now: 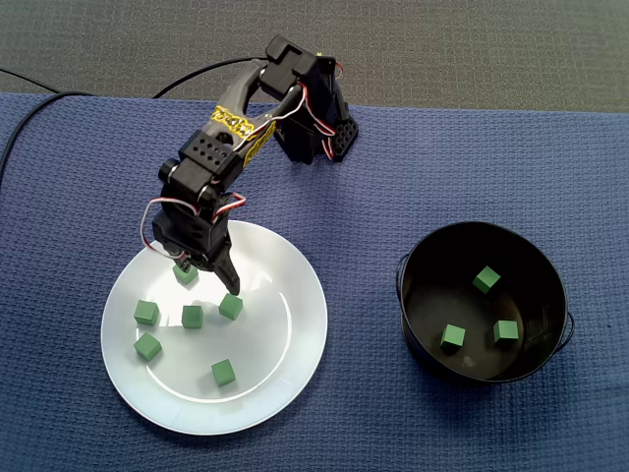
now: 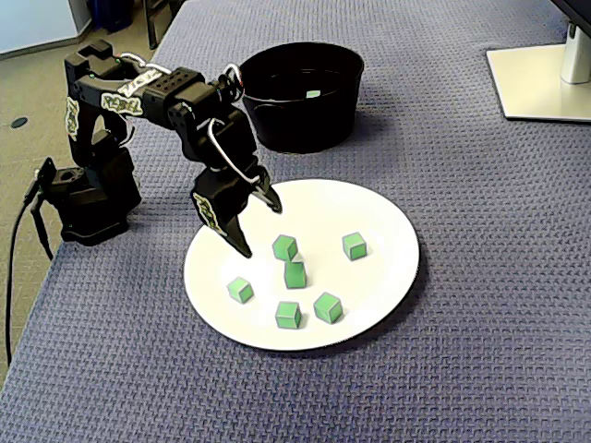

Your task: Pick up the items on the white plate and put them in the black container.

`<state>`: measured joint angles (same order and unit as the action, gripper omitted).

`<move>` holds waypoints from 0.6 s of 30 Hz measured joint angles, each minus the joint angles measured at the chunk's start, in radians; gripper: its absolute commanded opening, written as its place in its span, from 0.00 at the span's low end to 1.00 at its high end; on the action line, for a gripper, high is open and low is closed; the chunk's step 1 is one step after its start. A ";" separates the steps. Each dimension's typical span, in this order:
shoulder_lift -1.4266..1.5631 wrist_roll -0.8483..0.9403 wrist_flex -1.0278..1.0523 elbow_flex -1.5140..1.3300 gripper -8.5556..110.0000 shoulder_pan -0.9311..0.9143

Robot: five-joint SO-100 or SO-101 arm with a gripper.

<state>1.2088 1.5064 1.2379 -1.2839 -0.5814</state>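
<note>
Claw wide open and empty, poised above the arm-side rim of the white plate. Six green cubes lie on the plate, and three more sit in the black container, well apart from the plate. Hazard: an off-centre descent could nudge the rim-side cube into its neighbours or off the plate.

This looks like an office or lab desk set up for robot trials. The table is covered with a blue woven cloth, and a small servo arm with exposed wiring stands on it. In a fixed view, a monitor foot sits at the far corner. Past the table edge lies grey, carpet-like floor. Identical green cubes on a plate look like test props rather than household things.
</note>
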 measured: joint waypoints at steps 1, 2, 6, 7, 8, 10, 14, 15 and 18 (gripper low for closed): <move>-0.006 0.002 -0.011 -0.009 0.35 0.005; -0.012 0.002 -0.020 -0.017 0.35 0.009; -0.018 -0.005 -0.040 -0.043 0.37 0.014; -0.018 -0.006 -0.046 -0.052 0.37 0.014; -0.018 -0.006 -0.052 -0.060 0.37 0.018; -0.020 -0.017 -0.063 -0.069 0.36 0.040; -0.026 -0.032 -0.094 -0.075 0.37 0.074; -0.035 -0.038 -0.101 -0.075 0.37 0.075; -0.052 -0.054 -0.110 -0.075 0.36 0.094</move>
<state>1.1566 1.4527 1.1275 -1.3591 -0.4878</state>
